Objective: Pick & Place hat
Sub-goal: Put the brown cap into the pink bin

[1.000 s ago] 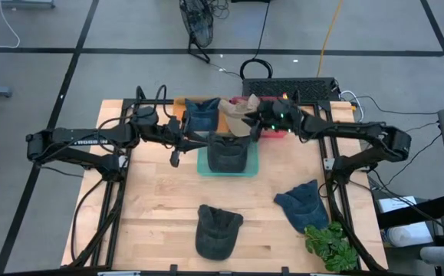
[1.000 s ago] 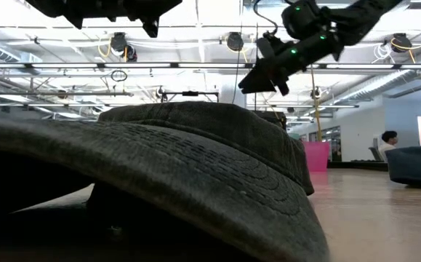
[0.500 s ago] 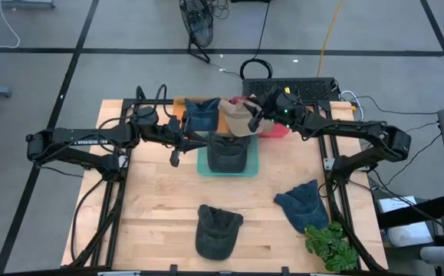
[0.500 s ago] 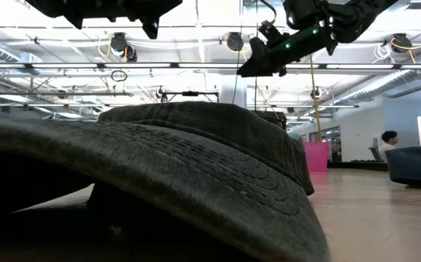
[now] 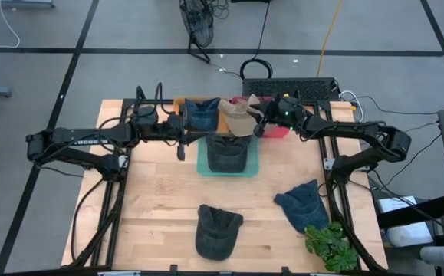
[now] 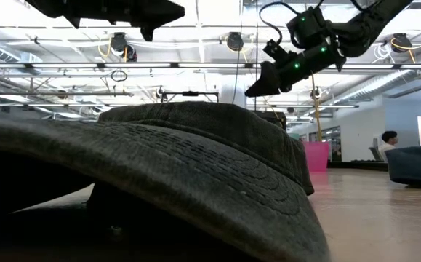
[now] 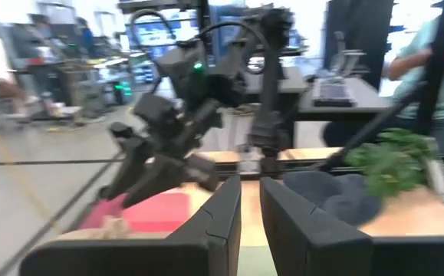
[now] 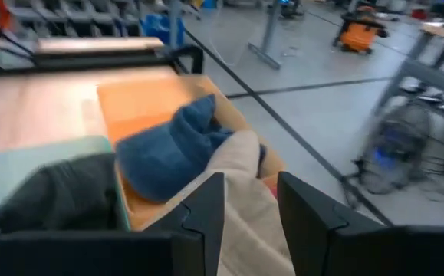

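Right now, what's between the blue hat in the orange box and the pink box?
The tan hat lies between the blue hat and pink box, seen from the high view.
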Robot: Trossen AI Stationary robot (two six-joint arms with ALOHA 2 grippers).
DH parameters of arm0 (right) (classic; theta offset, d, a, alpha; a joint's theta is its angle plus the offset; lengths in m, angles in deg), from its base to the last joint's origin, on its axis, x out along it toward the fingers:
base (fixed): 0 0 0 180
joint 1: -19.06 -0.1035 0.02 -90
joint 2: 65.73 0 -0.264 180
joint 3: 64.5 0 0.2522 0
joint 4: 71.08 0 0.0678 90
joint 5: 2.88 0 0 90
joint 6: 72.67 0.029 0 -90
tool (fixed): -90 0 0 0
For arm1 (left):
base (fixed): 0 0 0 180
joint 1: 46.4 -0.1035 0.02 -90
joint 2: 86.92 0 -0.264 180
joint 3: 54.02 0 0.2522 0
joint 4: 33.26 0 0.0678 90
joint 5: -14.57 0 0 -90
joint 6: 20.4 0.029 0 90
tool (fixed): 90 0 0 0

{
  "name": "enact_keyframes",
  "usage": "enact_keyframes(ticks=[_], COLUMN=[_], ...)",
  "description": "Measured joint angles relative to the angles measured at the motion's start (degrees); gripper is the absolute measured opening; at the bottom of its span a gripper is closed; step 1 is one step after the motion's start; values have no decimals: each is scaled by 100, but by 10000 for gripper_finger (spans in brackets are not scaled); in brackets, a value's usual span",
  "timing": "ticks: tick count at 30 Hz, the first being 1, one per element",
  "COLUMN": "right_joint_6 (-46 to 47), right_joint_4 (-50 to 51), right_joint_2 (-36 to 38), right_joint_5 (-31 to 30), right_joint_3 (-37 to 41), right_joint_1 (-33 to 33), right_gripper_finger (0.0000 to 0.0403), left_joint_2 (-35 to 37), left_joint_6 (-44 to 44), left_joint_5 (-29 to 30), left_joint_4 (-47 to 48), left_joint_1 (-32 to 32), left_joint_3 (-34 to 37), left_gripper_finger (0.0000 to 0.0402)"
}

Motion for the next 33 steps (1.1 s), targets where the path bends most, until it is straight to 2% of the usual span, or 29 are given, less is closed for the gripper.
enact_keyframes(ticks=[3, 5, 7, 14, 21, 29, 33], right_joint_6=[167, 216, 232, 393, 678, 629, 401], right_joint_4=[-111, -187, -130, -249, -22, 353, 436], right_joint_2=[-11, -127, -216, -519, -525, -525, -525], right_joint_5=[839, 1359, 1581, 1767, 1878, 1529, 1523], right_joint_3=[-20, -25, -21, -320, -665, -694, -694], right_joint_1=[338, 507, 645, 849, 764, 777, 777], right_gripper_finger=[100, 100, 100, 100, 100, 100, 100], left_joint_2=[-5, -49, -126, -356, -255, -258, -258], left_joint_6=[-26, -42, -44, -441, -510, 56, 413], left_joint_5=[6, -213, -475, -993, -1046, -1041, -1042], left_joint_4=[5, -10, -67, -612, -693, -710, -1017], left_joint_1=[-267, -503, -727, -1362, -1514, -1607, -1720], left_joint_3=[0, -5, -7, -7, -9, -11, -11], left_gripper_finger=[63, 63, 63, 63, 63, 63, 63])
